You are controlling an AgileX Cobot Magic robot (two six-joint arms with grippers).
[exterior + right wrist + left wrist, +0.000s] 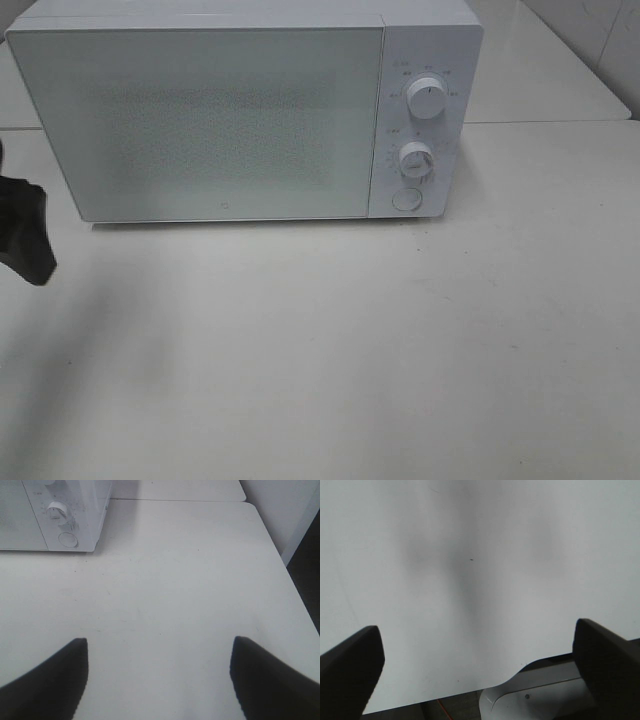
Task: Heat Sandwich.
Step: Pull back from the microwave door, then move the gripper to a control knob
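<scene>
The sandwich and its pink plate are out of view in all frames. A white microwave stands at the back of the white table with its door shut. It also shows in the right wrist view. My left gripper is open and empty over bare table; a dark part of it shows at the left edge of the exterior view. My right gripper is open and empty over bare table, to the right of the microwave and nearer the front. It is outside the exterior view.
The microwave's panel on its right side has two knobs and a round button. The table's right edge drops to a dark floor. A white base part lies beyond the table edge by the left gripper.
</scene>
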